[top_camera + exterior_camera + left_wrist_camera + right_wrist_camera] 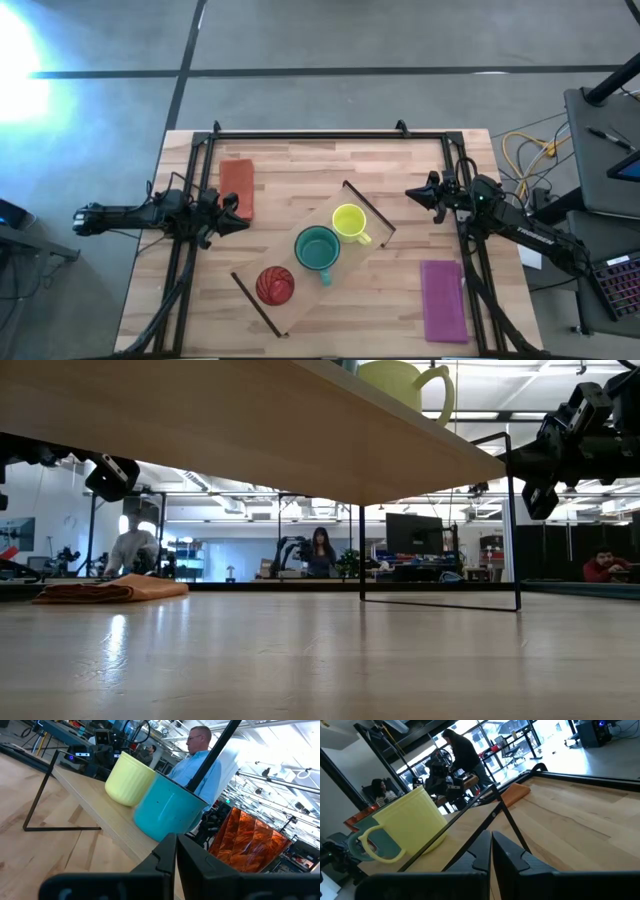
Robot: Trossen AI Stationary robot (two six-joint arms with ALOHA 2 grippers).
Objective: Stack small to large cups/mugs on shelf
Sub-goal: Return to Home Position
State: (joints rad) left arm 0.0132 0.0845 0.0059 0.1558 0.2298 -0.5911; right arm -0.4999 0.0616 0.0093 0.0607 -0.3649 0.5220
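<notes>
The light-wood shelf (pixel 312 262) lies slantwise on the table, its black end bars (pixel 369 210) standing on the tabletop. On it stand, in a row, the red ribbed cup (pixel 275 285), the teal-green mug (pixel 317 249) and the yellow mug (pixel 350 222), each upright on its base. My left gripper (pixel 243 217) hovers shut and empty left of the shelf; its wrist view shows the teal mug (pixel 167 812), yellow mug (pixel 129 779) and red cup (pixel 247 840). My right gripper (pixel 412 194) hovers shut and empty right of the shelf, near the yellow mug (pixel 410 825).
A folded orange-red cloth (pixel 238 187) lies at the table's left, just beyond my left gripper. A flat purple cloth (pixel 443 299) lies at the near right. A black frame (pixel 310 134) runs along the table's far edge and sides. People show in the room behind.
</notes>
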